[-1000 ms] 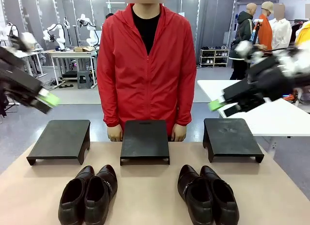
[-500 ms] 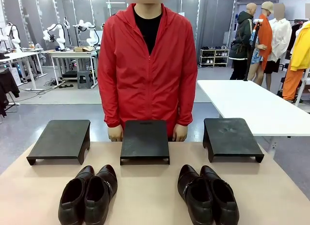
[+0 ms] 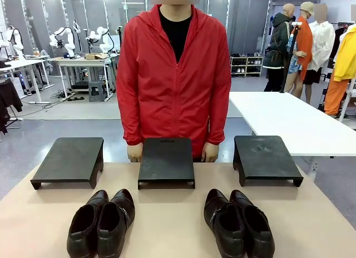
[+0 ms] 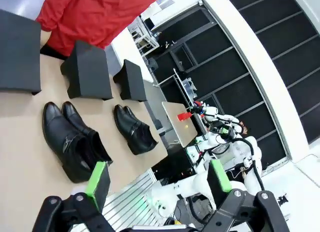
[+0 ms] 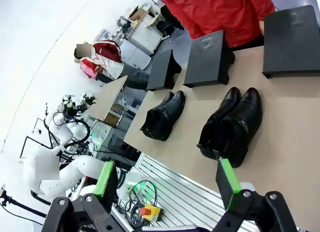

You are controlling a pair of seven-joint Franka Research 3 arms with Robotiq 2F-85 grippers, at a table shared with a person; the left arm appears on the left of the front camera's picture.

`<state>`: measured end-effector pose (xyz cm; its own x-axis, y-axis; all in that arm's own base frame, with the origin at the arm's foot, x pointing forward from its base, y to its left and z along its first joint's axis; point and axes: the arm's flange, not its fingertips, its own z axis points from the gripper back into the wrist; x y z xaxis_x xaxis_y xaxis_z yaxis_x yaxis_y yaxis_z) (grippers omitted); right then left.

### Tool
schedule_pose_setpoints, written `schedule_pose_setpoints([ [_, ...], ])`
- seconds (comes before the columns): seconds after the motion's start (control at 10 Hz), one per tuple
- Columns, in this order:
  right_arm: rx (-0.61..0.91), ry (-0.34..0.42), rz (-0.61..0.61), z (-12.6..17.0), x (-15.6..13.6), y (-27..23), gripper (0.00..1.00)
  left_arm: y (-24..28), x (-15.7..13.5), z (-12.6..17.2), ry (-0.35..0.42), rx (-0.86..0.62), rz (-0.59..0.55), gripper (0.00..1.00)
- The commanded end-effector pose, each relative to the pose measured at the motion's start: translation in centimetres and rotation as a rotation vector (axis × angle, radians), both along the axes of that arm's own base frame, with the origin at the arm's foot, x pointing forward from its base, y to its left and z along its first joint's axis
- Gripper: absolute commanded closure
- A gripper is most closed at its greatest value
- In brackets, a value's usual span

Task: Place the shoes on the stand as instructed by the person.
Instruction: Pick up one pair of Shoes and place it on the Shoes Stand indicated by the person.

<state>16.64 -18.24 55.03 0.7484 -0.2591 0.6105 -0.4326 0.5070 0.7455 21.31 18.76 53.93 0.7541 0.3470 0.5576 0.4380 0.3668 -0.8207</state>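
Two pairs of black glossy shoes stand near the table's front edge, toes toward the stands: the left pair [image 3: 101,222] and the right pair [image 3: 238,222]. Beyond them three black stands sit in a row: left stand [image 3: 69,158], middle stand [image 3: 166,159], right stand [image 3: 264,156]. The person [image 3: 175,74] in a red jacket stands behind the middle stand, a hand [image 3: 134,153] resting at either side of it. My left gripper [image 4: 158,178] hangs open high off to the left side. My right gripper [image 5: 167,178] is open too, high off to the right side.
A white table [image 3: 289,122] stands off to the right behind the tan table [image 3: 167,224]. Other benches with robot arms and people are far back in the room. Bare tabletop lies between the two pairs and in front of the stands.
Both arms, seen at the picture's sides one second ago, have drawn out of the front view. The person has shifted slightly to the right. Shoes and stands have not moved.
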Motion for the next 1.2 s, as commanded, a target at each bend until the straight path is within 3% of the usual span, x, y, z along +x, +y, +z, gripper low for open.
schedule_pose_setpoints([
  [0.0, 0.005, 0.000, -0.015, 0.27, -0.27, -0.12, 0.00, 0.23, -0.67, -0.02, 0.016, 0.009, -0.009, 0.00],
  [1.1, 0.005, 0.000, -0.015, 0.27, -0.27, -0.12, 0.00, 0.23, -0.67, -0.02, 0.016, 0.009, -0.009, 0.00],
])
